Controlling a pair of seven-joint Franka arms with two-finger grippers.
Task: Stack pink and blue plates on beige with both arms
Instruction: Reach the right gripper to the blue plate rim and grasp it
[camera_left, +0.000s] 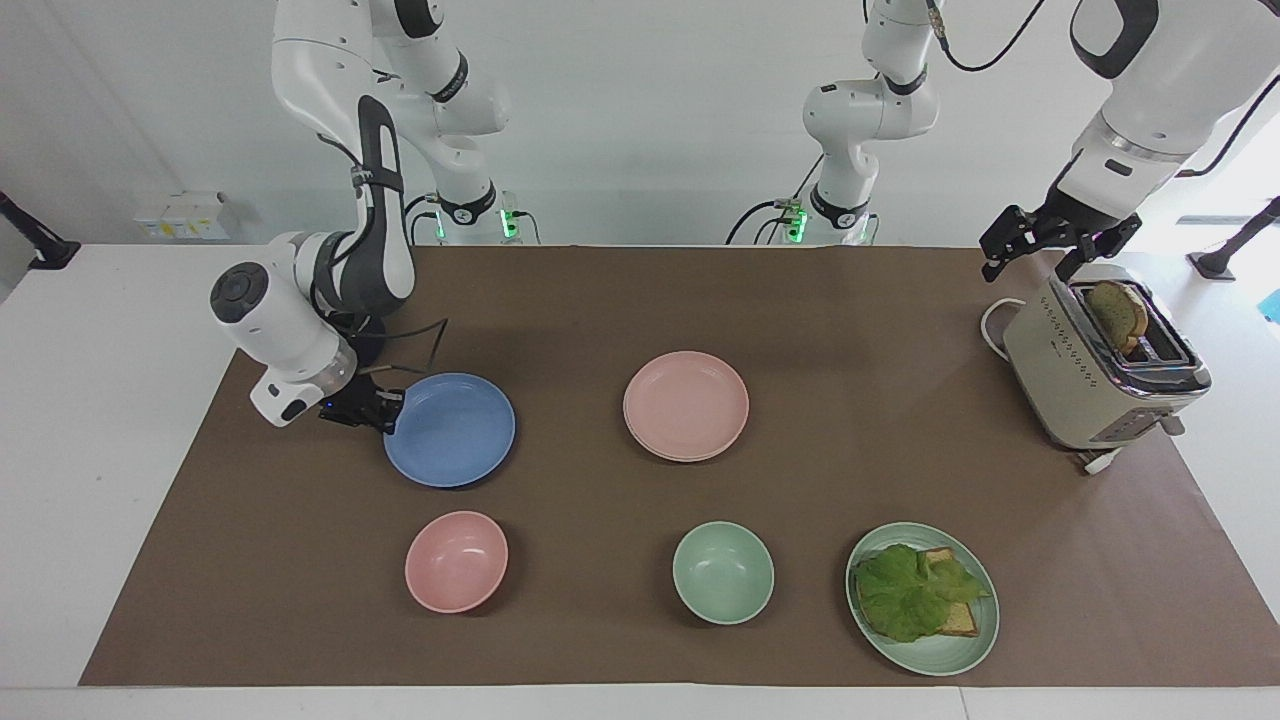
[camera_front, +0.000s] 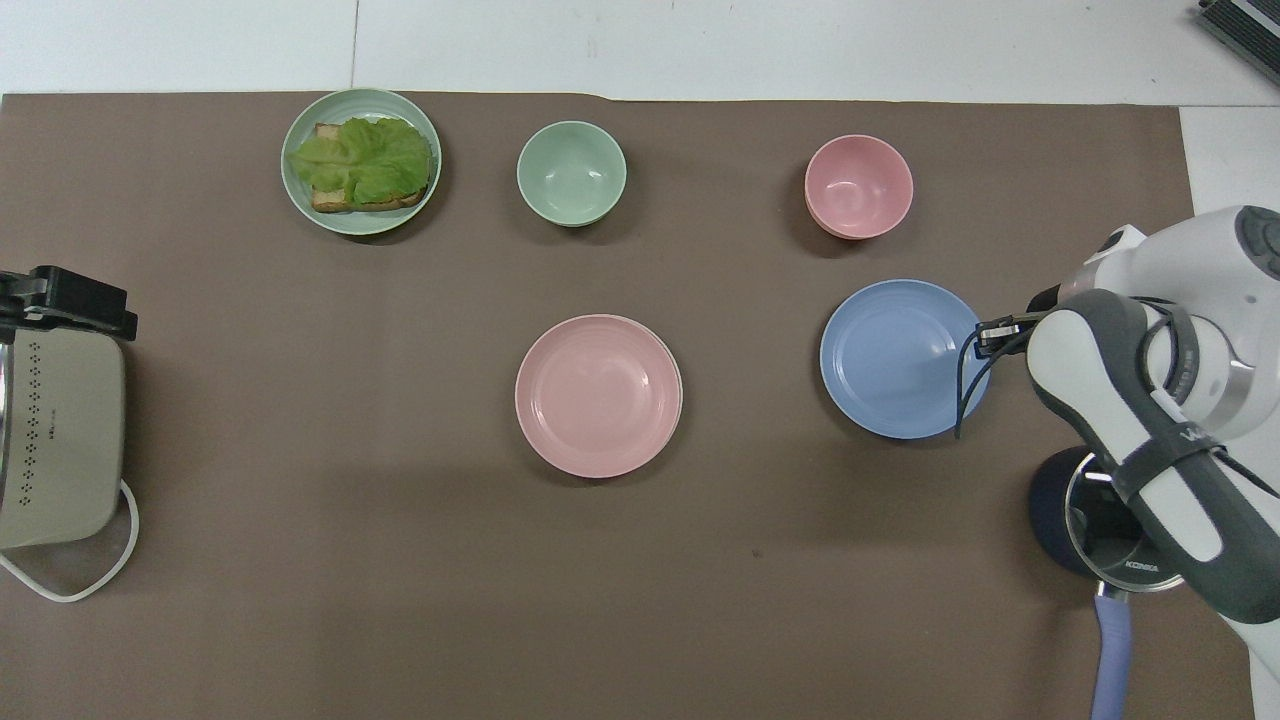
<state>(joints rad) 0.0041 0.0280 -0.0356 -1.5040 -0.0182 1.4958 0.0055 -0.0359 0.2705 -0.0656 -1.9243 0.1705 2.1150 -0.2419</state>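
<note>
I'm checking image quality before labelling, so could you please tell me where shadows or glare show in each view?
Facing view: the blue plate, gripped at its rim by the right gripper, casts a dark shadow on the brown mat; bright daylight washes out the corner beside the toaster. Overhead view: soft highlights sit inside the pink bowl and green bowl; the pink plate shows none.

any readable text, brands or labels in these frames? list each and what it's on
"KONKA": on the rim of the pot under the right arm, overhead view.
Toaster: small print on its side, unreadable.
Right arm's grey cover: white lettering, only partly visible, unreadable.
Plates and bowls: no text.
</note>
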